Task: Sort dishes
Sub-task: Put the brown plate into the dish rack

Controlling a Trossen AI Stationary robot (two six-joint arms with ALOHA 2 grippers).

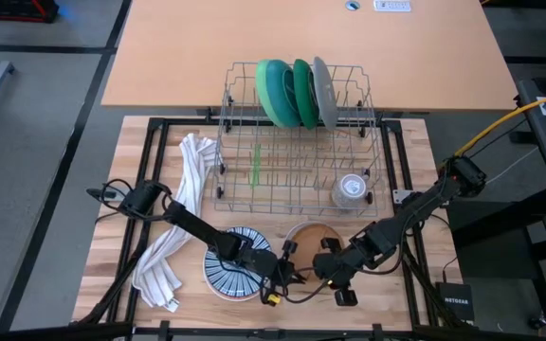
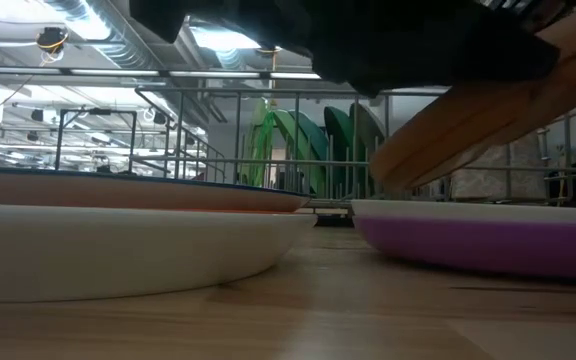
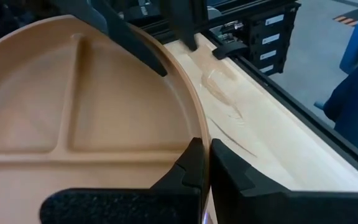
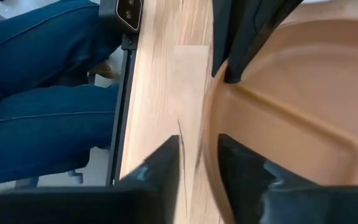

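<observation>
Gripping the tan divided plate rim at lower centre, left gripper is clamped; right gripper, jaws apart, should clear before lifting.

View from above. A wire rack on the table holds three green dishes and a grey plate on edge, plus a glass cup. A white towel lies left. In front, the left tool and right tool flank a tan plate beside a striped bowl.
</observation>
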